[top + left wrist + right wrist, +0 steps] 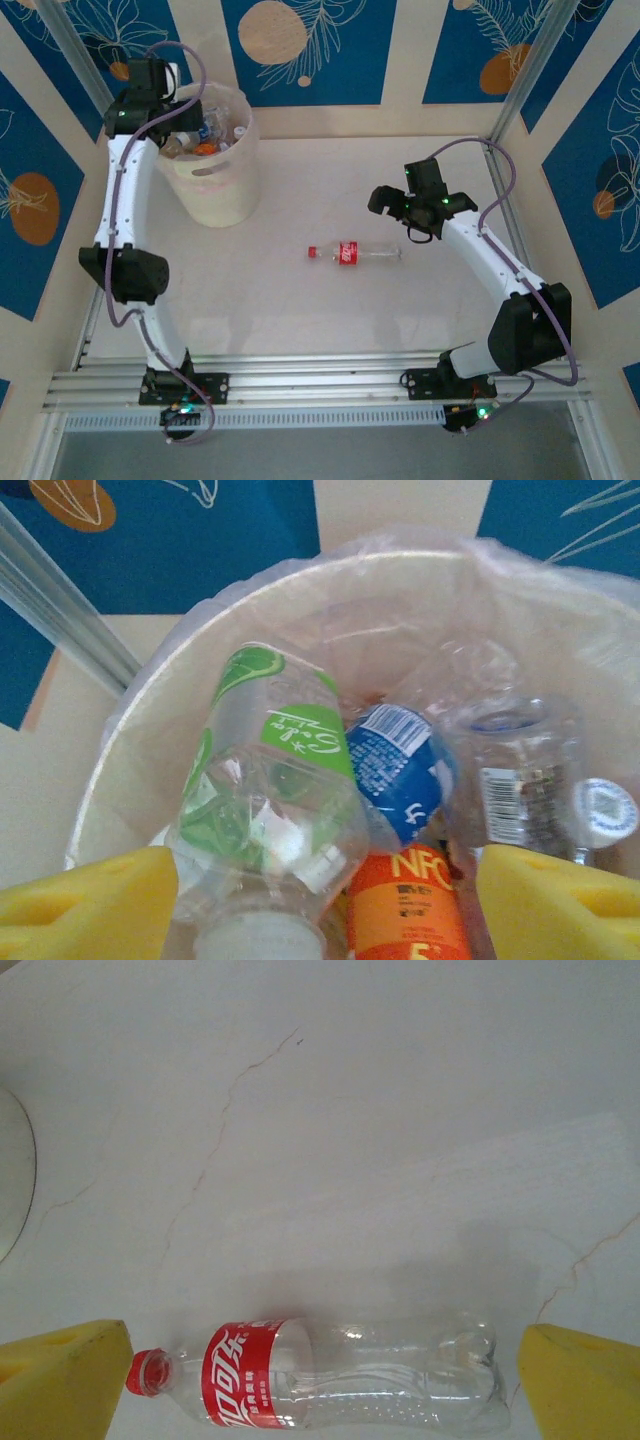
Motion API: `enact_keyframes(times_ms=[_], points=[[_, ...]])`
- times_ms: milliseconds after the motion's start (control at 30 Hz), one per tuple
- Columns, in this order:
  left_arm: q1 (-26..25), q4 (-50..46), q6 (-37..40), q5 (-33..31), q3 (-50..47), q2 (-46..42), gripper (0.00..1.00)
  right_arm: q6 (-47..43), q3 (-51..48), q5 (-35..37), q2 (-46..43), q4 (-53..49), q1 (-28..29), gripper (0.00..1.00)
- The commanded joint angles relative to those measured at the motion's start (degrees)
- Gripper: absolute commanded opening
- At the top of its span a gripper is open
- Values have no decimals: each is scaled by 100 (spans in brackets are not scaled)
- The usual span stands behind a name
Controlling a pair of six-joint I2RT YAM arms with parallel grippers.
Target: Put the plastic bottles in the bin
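Observation:
The bin point(215, 190) stands at the back left, a pale translucent bucket with several plastic bottles inside. My left gripper point(180, 112) hangs over its mouth, open, with its yellow fingers point(90, 905) wide apart. Beneath it lie a green-labelled clear bottle point(270, 780), a blue-labelled one point(395, 765), an orange one point(410, 905) and a clear one with a barcode point(520, 770). Neither finger touches them. One clear bottle with a red label and red cap point(355, 252) lies on its side mid-table. My right gripper point(325, 1370) is open above that bottle point(330, 1385), its fingers off both ends.
The bin's rim point(130, 710) curves round the left gripper. A metal frame post point(70, 620) runs just left of the bin. Blue patterned walls close in the white table point(300, 310) at the back and sides. A rail point(320, 385) crosses the near edge.

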Motion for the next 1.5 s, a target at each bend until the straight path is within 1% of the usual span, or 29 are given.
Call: enact_keyframes(times_ms=[0, 100, 200, 300, 433, 500, 667, 800, 967, 1167, 1267, 1367, 1467], points=[[74, 476, -193, 359, -573, -549, 67, -114, 147, 41, 61, -115, 30, 99], [76, 769, -222, 291, -1094, -772, 62, -86, 162, -14, 106, -98, 38, 99], [81, 811, -205, 398, -1239, -725, 61, -79, 189, -28, 150, -102, 54, 99], [74, 793, -268, 655, -1269, -629, 58, -79, 223, -11, 166, -132, 74, 99], [74, 968, -482, 1041, -1531, -659, 57, -61, 237, 14, 158, -148, 91, 99], [66, 1020, -541, 1120, -1676, -701, 57, -53, 249, 17, 158, -159, 92, 99], [70, 1055, -548, 902, -2025, -925, 57, -109, 297, 1, 217, -208, 100, 99], [74, 921, -452, 796, -1790, -1028, 60, -214, 396, -33, 337, -247, 109, 99], [74, 787, -433, 835, -1435, -1194, 64, -302, 506, -160, 558, -261, 120, 99], [66, 793, -490, 990, -1530, -1612, 67, -494, 676, -302, 1007, -263, 135, 99], [55, 864, -545, 1142, -1784, -1908, 69, -644, 866, -447, 1312, -273, 144, 99], [-86, 1106, -647, 1280, -2398, -2414, 73, -746, 1137, -515, 1646, -385, 149, 99], [-532, 1481, -770, 1338, -3353, -3016, 74, -754, 1385, -558, 1974, -604, 118, 99]])
